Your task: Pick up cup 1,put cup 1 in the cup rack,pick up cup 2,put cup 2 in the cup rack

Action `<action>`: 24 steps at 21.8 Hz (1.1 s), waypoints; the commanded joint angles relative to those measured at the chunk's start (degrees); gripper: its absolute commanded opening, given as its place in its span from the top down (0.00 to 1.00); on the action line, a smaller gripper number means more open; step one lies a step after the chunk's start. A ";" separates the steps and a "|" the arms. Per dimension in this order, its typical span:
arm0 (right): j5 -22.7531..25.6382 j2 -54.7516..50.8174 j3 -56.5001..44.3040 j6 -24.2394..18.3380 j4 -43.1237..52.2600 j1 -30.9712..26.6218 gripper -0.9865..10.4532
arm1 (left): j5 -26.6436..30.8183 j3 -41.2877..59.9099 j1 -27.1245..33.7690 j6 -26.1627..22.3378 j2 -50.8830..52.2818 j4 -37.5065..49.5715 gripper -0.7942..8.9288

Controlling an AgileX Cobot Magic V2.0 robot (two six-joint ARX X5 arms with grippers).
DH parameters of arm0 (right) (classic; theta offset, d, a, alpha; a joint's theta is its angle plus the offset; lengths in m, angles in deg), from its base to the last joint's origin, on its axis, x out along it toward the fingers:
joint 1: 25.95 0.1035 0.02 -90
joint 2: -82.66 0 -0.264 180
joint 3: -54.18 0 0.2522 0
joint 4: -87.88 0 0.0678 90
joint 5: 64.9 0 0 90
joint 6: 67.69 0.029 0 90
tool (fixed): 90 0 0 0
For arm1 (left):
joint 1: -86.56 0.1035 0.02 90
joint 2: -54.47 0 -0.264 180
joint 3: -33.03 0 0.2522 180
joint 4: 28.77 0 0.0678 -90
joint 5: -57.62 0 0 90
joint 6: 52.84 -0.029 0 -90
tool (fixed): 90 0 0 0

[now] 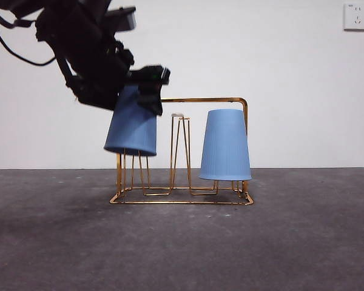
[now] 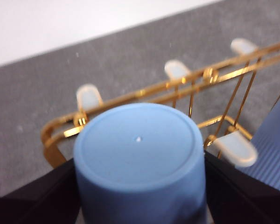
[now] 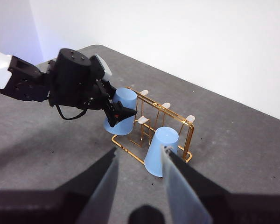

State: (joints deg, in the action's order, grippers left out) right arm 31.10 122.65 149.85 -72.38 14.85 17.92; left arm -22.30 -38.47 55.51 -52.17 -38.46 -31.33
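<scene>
Front view: the left gripper [image 1: 142, 97] comes in from the upper side, its fingers pinching an upside-down blue cup [image 1: 132, 124] near its closed base. The cup hangs tilted, its open rim already below the top of the cup rack's end peg, which is inside the cup. A second blue cup [image 1: 225, 145] already sits inverted at the rack's other end, well apart from the fingers, with a bare capped peg [image 1: 178, 116] between the two cups.

Left wrist view: the fingers [image 2: 39, 198] press on both sides of the held cup [image 2: 139, 161], whose closed base faces the camera. Beyond them run the rack's gold top bars [image 2: 186, 86] and several whitish peg caps, one cap [image 2: 234, 148] just beside one finger.

Right wrist view: the right gripper [image 3: 140, 175] hangs high and well back over the dark desk [image 3: 233, 154], its fingers spread and holding nothing. Below it lie the rack [image 3: 154, 122], both cups and the left arm.

To seat the held cup well, I judge it should first be levelled so its rim is square around the peg, then lowered straight down. The fingers should part only once the peg bears the cup. Coming down tilted risks the cup catching on the peg and nudging the light rack.
</scene>
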 commanded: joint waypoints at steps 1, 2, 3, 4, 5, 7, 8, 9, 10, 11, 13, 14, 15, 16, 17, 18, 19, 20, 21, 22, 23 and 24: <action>0.07 -0.02 -0.44 0.63 -0.04 -0.02 0.78 | -0.02 0.28 0.15 0.81 -0.90 0.33 0.92; 0.09 -0.02 -0.44 0.66 -0.17 -0.02 0.78 | 0.00 0.28 0.15 0.85 -0.96 0.04 0.92; 0.07 -0.02 -0.44 0.66 -0.37 -0.02 0.78 | 0.00 0.28 0.15 0.85 -1.18 -0.17 0.92; 0.11 -0.02 -0.44 0.66 -0.57 -0.02 0.78 | 0.00 0.28 0.15 0.85 -1.36 -0.22 0.92; 0.17 -0.02 -0.44 0.66 -0.68 -0.02 0.78 | 0.00 0.28 0.15 0.85 -1.42 -0.48 0.92; 0.22 -0.02 -0.44 0.63 -0.72 -0.02 0.78 | 0.00 0.28 0.15 0.92 -1.81 -1.42 0.92; 0.22 -0.02 -0.44 0.66 -0.72 -0.02 0.78 | 0.00 0.28 0.15 0.96 -1.95 -2.05 0.92; 0.22 -0.02 -0.44 0.63 -0.72 -0.02 0.78 | 0.00 0.28 0.15 0.94 -2.29 -2.64 0.92; 0.22 -0.02 -0.44 0.63 -0.70 -0.02 0.78 | 0.00 0.28 0.15 1.03 -2.67 -3.08 0.92; 0.22 -0.02 -0.44 0.63 -0.72 -0.02 0.78 | -0.02 0.28 0.15 1.11 -2.82 -3.58 0.92; 0.22 -0.02 -0.44 0.63 -0.72 -0.02 0.78 | -0.02 0.28 0.15 1.33 -3.50 -4.31 0.92; 0.22 -0.02 -0.44 0.63 -0.72 -0.02 0.78 | -0.02 0.28 0.15 1.49 -3.67 -4.44 0.92; 0.20 -0.02 -0.44 0.66 -0.72 -0.02 0.78 | 0.00 0.28 0.15 2.16 -3.72 -4.61 0.92; 0.20 -0.02 -0.44 0.66 -0.74 -0.02 0.78 | 0.00 0.28 0.15 2.60 -3.72 -4.98 0.93; 0.20 -0.02 -0.44 0.63 -0.74 -0.02 0.78 | 0.00 0.28 0.15 2.69 -3.72 -5.60 0.92; 0.20 -0.02 -0.44 0.63 -0.74 -0.02 0.78 | -0.02 0.28 0.20 2.69 -3.72 -6.78 0.92; 0.22 -0.02 -0.44 0.63 -0.72 -0.02 0.78 | -0.04 0.28 0.37 2.75 -3.72 -8.09 0.92; 0.20 -0.02 -0.44 0.63 -0.72 -0.02 0.78 | -0.02 0.28 0.44 2.75 -3.72 -9.68 0.90; 0.22 -0.02 -0.44 0.61 -0.70 -0.02 0.78 | -0.04 0.28 0.44 2.73 -3.72 -10.62 0.82; 0.20 -0.02 -0.44 0.61 -0.70 -0.02 0.78 | -0.04 0.28 0.44 2.75 -3.72 -11.43 0.66; 0.22 -0.02 -0.44 0.61 -0.72 -0.02 0.78 | -0.07 0.26 0.52 2.73 -3.72 -11.85 0.54; 0.22 -0.02 -0.44 0.61 -0.72 -0.02 0.78 | -0.13 0.26 0.68 2.75 -3.72 -12.20 0.46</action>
State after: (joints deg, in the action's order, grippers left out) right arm 31.14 122.67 149.85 -72.38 13.72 17.92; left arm -22.43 -39.58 55.77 -50.20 -41.01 -40.36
